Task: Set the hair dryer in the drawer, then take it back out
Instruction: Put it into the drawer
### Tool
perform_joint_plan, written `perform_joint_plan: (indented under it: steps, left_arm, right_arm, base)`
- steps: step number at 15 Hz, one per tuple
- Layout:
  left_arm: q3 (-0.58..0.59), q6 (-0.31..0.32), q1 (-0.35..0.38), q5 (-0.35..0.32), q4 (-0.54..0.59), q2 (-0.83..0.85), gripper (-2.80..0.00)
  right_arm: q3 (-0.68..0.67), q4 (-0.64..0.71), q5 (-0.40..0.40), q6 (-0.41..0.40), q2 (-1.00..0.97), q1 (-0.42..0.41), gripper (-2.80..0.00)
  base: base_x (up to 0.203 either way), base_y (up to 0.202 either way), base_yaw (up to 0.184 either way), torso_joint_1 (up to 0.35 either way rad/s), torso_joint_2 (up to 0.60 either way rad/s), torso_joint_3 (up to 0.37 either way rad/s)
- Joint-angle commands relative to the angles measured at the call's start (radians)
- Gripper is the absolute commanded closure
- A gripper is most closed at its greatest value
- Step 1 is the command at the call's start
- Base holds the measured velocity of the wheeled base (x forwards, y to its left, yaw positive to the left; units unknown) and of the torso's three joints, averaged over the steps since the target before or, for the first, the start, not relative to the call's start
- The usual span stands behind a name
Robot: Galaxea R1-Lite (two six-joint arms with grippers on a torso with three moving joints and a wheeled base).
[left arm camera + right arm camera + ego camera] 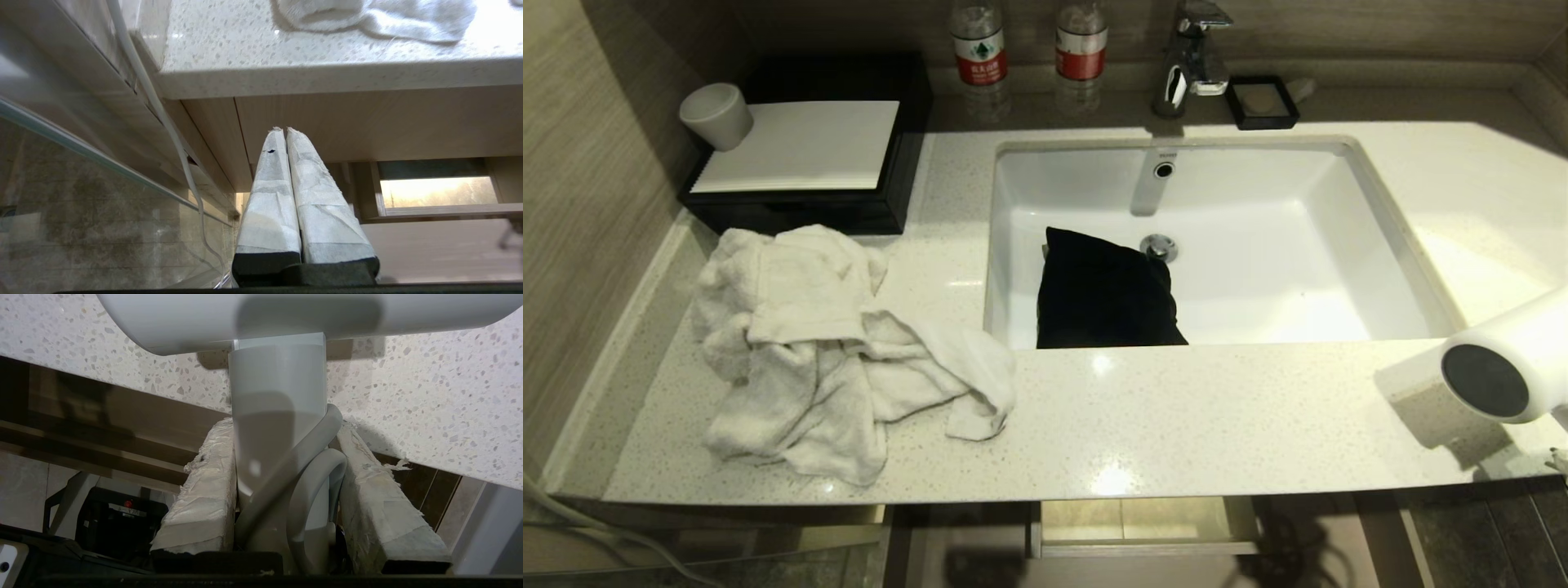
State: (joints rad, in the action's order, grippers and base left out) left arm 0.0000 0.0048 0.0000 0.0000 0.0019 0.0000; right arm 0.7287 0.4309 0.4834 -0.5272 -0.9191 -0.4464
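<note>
Now the right end effector (286, 486) pinches the hair dryer (278, 416) handle above the countertop (429, 396).

head view bright, lit from overhead; glare spots on speckled countertop (1143, 425) near front edge, sink (1339, 245) basin partly washed out. hair dryer (1503, 367) casts soft shadow on counter beside it. space under counter dim. left wrist view: wood panel slightly blurred, bright gap glowing. right wrist view: dryer barrel close, out of focus, shadowed.
</note>
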Motion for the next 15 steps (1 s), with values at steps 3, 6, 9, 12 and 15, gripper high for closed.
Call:
perform_joint_plan:
  steps: [3,6,9,12,15]
  left_arm:
    - [0.002,0.000,0.000,0.000,0.000,0.000,0.00]
    - [0.002,0.000,0.000,0.000,0.000,0.000,0.00]
    - [0.002,0.000,0.000,0.000,0.000,0.000,0.00]
    - [0.000,0.000,0.000,0.000,0.000,0.000,0.00]
    - [0.001,0.000,0.000,0.000,0.000,0.000,0.00]
  right_arm:
    - [-0.026,-0.003,0.003,-0.005,0.022,0.000,0.00]
    - [-0.028,0.006,0.003,-0.031,0.033,0.000,0.00]
    - [-0.034,0.007,0.001,-0.037,0.036,0.000,0.00]
    - [-0.042,0.006,0.001,-0.036,0.054,0.000,0.00]
    - [-0.056,0.001,0.001,-0.036,0.070,0.000,0.00]
  base:
    - [0.000,0.000,0.000,-0.119,0.31,0.191]
    - [0.000,0.000,0.000,-0.006,0.02,0.018]
    - [0.000,0.000,0.000,-0.038,0.04,-0.003]
    - [0.000,0.000,0.000,-0.293,0.23,-0.057]
    - [0.000,0.000,0.000,-0.365,0.26,-0.107]
